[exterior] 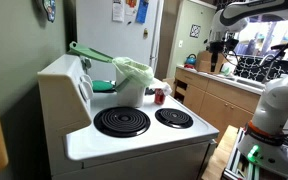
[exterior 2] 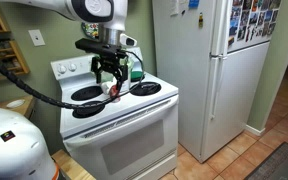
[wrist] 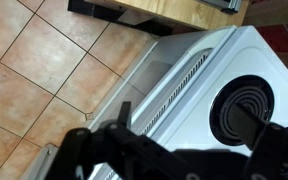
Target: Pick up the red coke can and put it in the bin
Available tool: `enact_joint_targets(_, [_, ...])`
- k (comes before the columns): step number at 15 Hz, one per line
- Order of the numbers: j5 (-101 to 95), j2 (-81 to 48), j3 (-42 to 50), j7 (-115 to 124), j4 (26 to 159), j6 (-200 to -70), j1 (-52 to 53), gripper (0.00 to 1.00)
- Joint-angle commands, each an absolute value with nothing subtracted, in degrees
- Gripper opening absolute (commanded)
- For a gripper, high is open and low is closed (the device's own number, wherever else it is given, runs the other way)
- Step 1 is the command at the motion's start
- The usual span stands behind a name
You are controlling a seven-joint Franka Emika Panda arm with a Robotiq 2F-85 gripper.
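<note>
Stage: approach. The grasp has not yet been made.

Nearest, in the wrist view, the fingers (wrist: 248, 128) are seen spread wide, with nothing between them. Beneath them are recorded 1 edge of the stove (wrist: 279, 55), 1 burner (wrist: 246, 100) and the tiled floor (wrist: 44, 60) beyond that edge. From this the fingers are judged to hang high, nearer the edge of the stove than the target.

Farther in, the red coke can (exterior: 160, 96) is found upright on the stove, past the 2 near burners (exterior: 121, 121), toward the far edge in an exterior view. It is untouched.

Farthest, the bin (exterior: 132, 78) is noted in the middle of the stove, just beside the can. Its green bag is bunched over the rim, and it stands much taller than the can.

Next move, as judged: the fingers are to be carried inward and lowered until the can is straddled at mid-height. The bag side should be cleared, since a loose fold could be snagged. After closure, a lift above the bin rim will be needed before release.
</note>
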State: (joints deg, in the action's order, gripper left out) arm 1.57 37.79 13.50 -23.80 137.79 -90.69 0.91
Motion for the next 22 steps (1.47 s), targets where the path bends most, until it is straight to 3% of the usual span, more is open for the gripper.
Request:
enact_joint_targets(1, [1.9, 37.6, 12.9, -24.1, 137.7, -90.6, 0.2, 1.00])
enact_joint_targets(6, [7.2, 35.2, 6.9, -15.7, 137.7, -95.7, 1.6, 1.00])
enact_joint_targets(12, [6.0, 35.9, 8.0, -18.4, 137.6, -94.3, 0.5, 1.00])
enact_joint_targets(17, [17.2, 34.0, 7.5, -18.7, 140.7, -113.7, 4.2, 1.00])
enact_joint_targets(22, [26.1, 24.9, 4.6, -12.1, 139.5, -116.5, 6.3, 1.00])
